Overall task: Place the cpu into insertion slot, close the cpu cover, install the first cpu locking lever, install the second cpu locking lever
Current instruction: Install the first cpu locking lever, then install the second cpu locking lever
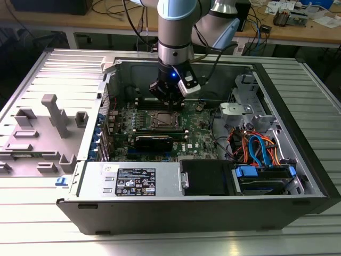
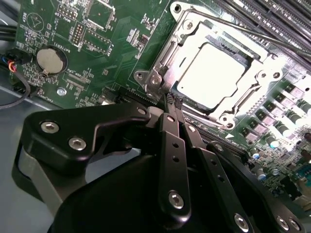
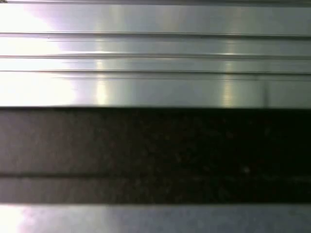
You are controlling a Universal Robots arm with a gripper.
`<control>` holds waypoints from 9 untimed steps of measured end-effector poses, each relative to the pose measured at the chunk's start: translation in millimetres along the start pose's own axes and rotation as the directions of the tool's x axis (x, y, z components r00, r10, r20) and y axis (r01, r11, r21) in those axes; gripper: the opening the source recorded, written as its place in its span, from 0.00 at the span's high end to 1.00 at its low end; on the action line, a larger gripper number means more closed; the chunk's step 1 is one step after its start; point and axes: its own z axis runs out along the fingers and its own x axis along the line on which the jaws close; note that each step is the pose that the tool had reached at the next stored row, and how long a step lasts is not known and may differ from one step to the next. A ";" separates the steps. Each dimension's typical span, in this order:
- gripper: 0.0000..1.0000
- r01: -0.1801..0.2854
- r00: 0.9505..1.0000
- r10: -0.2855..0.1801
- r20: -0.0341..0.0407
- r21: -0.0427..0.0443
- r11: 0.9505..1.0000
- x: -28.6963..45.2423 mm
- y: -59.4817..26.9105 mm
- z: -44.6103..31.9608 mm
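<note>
With narrow black gripper (image 2: 173, 100) fingertips pressed together at the silvery square-framed cpu cover (image 2: 167, 53), you press its edge squarely over the pale metal-topped cpu (image 2: 211, 73).

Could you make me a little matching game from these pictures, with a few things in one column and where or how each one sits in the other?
Things:
1. cpu
2. cpu cover
3. gripper
4. round silver battery

States:
A. fingers pressed together, tips at a corner of the socket
B. lying flat in the socket, pale top showing
C. closed down, framing the chip
D. seated on the green board, away from the socket

Pairs: 1-B, 2-C, 3-A, 4-D
</note>
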 end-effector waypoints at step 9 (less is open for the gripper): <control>0.89 0.000 1.000 0.000 0.000 0.000 1.000 0.0 -0.7 0.0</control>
